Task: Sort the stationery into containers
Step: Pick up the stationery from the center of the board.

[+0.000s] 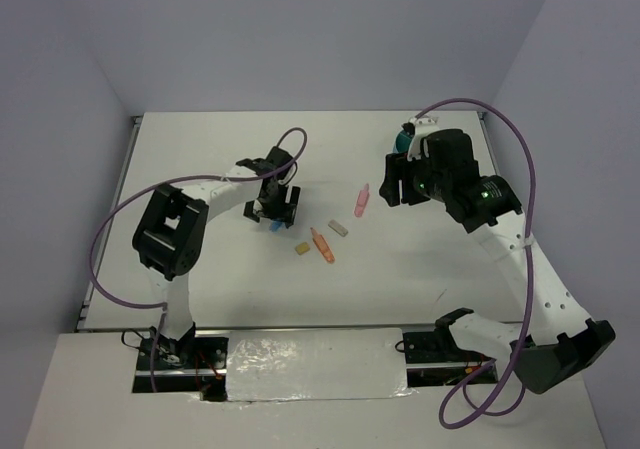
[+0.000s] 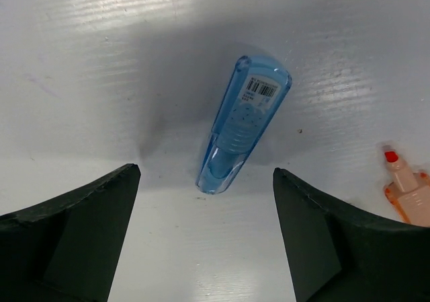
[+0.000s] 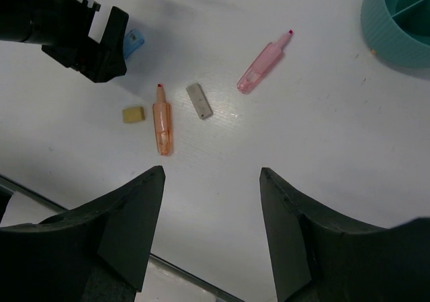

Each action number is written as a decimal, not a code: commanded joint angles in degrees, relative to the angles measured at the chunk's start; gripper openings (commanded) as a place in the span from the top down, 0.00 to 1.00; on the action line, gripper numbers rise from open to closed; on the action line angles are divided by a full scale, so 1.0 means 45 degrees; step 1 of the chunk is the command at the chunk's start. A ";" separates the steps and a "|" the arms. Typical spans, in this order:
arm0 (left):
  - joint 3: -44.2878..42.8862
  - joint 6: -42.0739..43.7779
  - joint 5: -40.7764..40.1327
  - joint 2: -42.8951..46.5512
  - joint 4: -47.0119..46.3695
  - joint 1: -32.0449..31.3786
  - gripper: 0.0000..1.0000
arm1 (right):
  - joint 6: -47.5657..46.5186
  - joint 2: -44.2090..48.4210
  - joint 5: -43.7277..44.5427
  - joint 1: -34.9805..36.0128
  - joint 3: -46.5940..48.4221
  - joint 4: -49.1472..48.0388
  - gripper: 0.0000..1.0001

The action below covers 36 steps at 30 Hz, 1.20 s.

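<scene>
Nearest, mid-table [image 1: 200,149], a tan block [image 1: 301,249] lies just left of an orange marker [image 1: 322,246]. A grey block [image 1: 338,227] sits a bit farther, to the right. On the left, the left gripper [image 2: 205,175] is wide open over a blue piece [image 2: 243,124] and holds nothing. Farther right lies a pink marker [image 1: 361,200]. The right gripper [image 3: 211,174] hangs open and empty. The teal cup [image 3: 393,36] stands far right.

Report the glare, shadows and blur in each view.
Left wrist: streaky glare on the white table, a broad soft shadow around the translucent blue plastic case, the black fingers nearly featureless. Right wrist: even light, the orange highlighter pen sharp. Top external: flat light, only faint shadows on the table.
</scene>
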<state>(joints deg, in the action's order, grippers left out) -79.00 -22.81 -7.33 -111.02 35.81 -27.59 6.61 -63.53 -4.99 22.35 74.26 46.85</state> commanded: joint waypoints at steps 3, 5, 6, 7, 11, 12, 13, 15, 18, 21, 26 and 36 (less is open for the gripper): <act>0.0310 0.0010 -0.0499 -0.0367 -0.0399 -0.0059 0.08 | -0.0200 -0.0023 -0.0355 -0.0025 -0.0018 0.0214 0.33; 0.0252 0.0068 -0.0577 -0.0542 -0.0478 -0.0059 0.10 | -0.0161 -0.0023 -0.0472 -0.0044 -0.0037 0.0175 0.33; 0.0155 0.0146 -0.0693 -0.0795 -0.0497 -0.0059 0.16 | -0.0141 -0.0043 -0.0511 -0.0025 0.0021 0.0175 0.33; 0.0057 0.0127 -0.0714 -0.0952 -0.0478 -0.0059 0.19 | -0.0141 -0.0082 -0.0550 -0.0044 0.0060 0.0175 0.33; 0.0288 -0.0009 -0.0792 -0.1168 -0.0692 -0.0176 0.28 | -0.0102 -0.0024 -0.0531 -0.0025 0.0178 0.0155 0.33; 0.0406 -0.0010 -0.0676 -0.1033 -0.0905 -0.0196 0.36 | -0.0063 0.0054 -0.0511 -0.0025 0.0197 0.0117 0.33; 0.0504 -0.0048 -0.0598 -0.0993 -0.0966 -0.0215 0.40 | -0.0044 0.0074 -0.0511 -0.0044 0.0197 0.0097 0.33; 0.0700 -0.0146 -0.0403 -0.0934 -0.1044 -0.0235 0.61 | -0.0005 0.0210 -0.0531 -0.0044 0.0139 0.0019 0.33; 0.0895 -0.0088 -0.0013 -0.0915 -0.1122 -0.0255 0.84 | 0.0151 0.0366 -0.0628 -0.0045 -0.0055 -0.0156 0.33; 0.1207 -0.0087 0.0204 -0.0428 -0.1278 -0.0333 1.00 | 0.0405 0.0464 -0.0900 -0.0025 -0.0387 -0.0390 0.33; 0.2493 -0.0420 0.0805 0.2241 -0.2465 -0.0508 1.00 | 0.2237 0.0504 -0.1623 -0.0083 -0.1363 -0.1269 0.32; 0.4800 -0.0888 0.5006 0.6915 -0.6448 -0.1250 1.00 | 0.8216 0.0076 -0.1138 0.0189 -0.2676 -0.4241 0.32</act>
<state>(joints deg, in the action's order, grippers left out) -59.20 -25.36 6.50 -84.51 16.56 -32.18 34.44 -62.57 -11.79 22.44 59.99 34.74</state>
